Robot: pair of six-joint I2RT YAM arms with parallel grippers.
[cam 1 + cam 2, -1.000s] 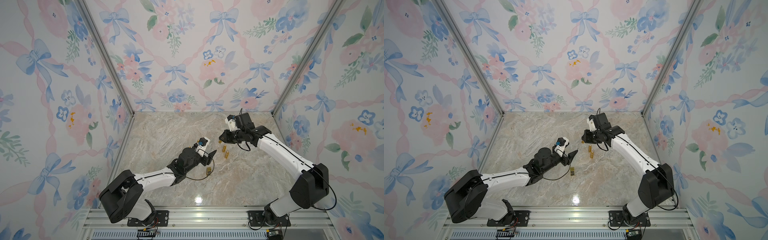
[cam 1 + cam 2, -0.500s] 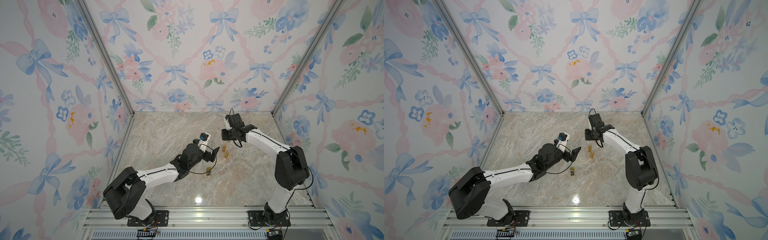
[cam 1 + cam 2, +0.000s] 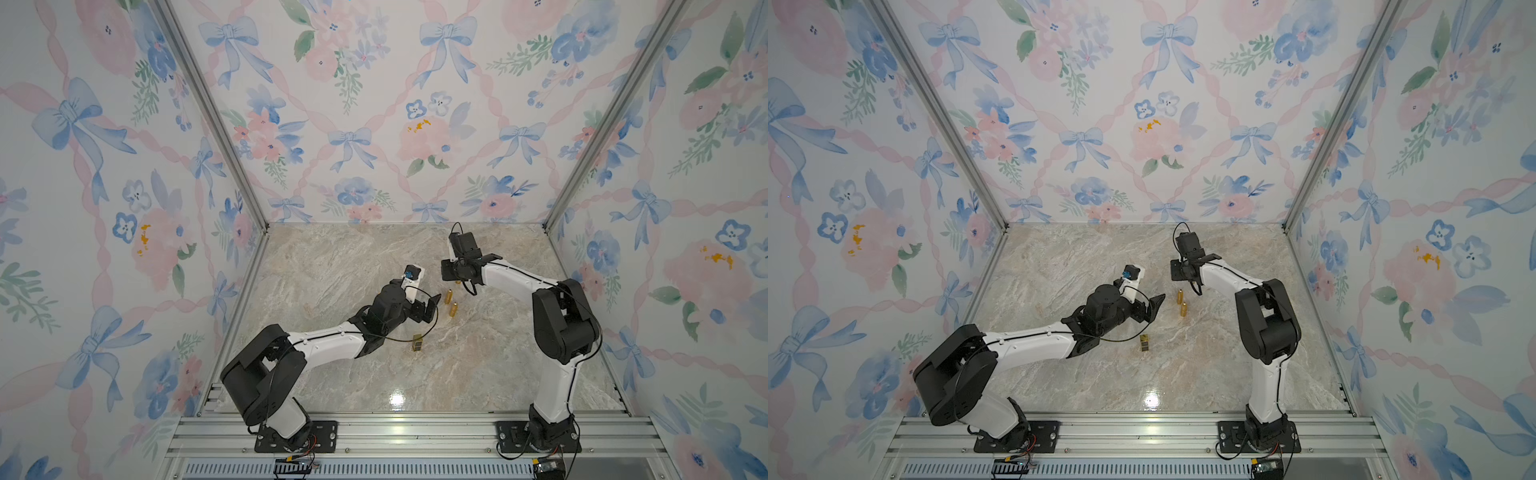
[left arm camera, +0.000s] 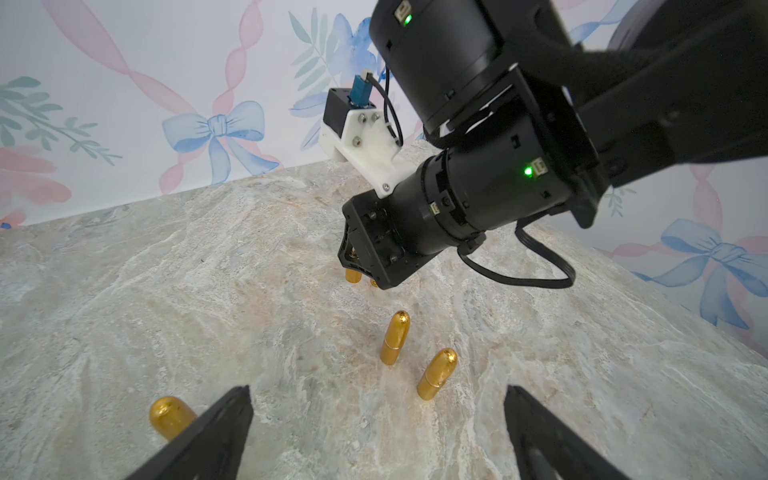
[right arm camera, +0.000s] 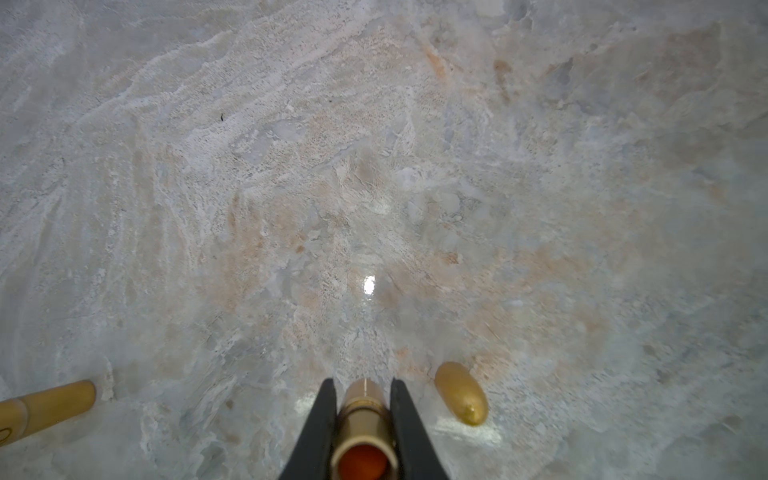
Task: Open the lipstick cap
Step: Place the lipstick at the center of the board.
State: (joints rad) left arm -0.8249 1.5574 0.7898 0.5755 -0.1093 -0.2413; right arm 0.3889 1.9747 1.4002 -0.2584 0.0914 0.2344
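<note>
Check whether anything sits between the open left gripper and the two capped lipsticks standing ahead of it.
Nothing visible. Bare marble separates the left gripper from the nearer lipstick and the second lipstick behind it. A gold piece lies beside one finger, off that path; the right gripper is beyond them.

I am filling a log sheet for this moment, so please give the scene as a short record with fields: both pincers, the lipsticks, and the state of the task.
left pincer: open, empty
right pincer: shut on the open lipstick
open lipstick: cap off, red stick visible
loose cap: gold, lying on the marble table beside the open lipstick, not touching
rear capped lipstick: upright
front capped lipstick: upright, apart from the rear one
task: cap looks already removed
</note>
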